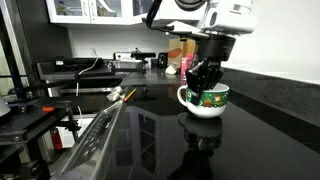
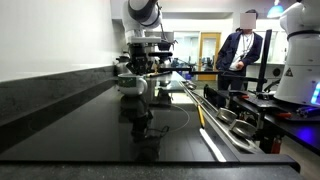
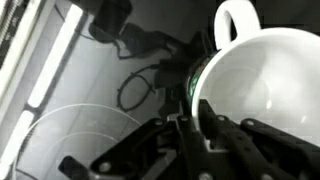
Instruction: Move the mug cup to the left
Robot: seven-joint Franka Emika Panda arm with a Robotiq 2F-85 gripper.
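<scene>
The wide, bowl-shaped white ceramic mug cup (image 1: 205, 98) with a green patterned band sits mid-way along the glossy black countertop (image 1: 262, 140). In the wrist view its handle is at 12 o'clock. The claw (image 3: 194, 108) looks clamped across the rim at 9 o'clock, probably to carry the mug cup leftward. The arm hangs overhead with its wrist pointing straight down.

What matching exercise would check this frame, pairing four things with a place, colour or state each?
Things: 1 mug cup; 2 gripper; 3 countertop; 4 person.
Descriptions: A standing in the background; B white with a green band; C glossy black, mirroring the cup; D down at the cup's rim.
Pairs: 1-B, 2-D, 3-C, 4-A.
</scene>
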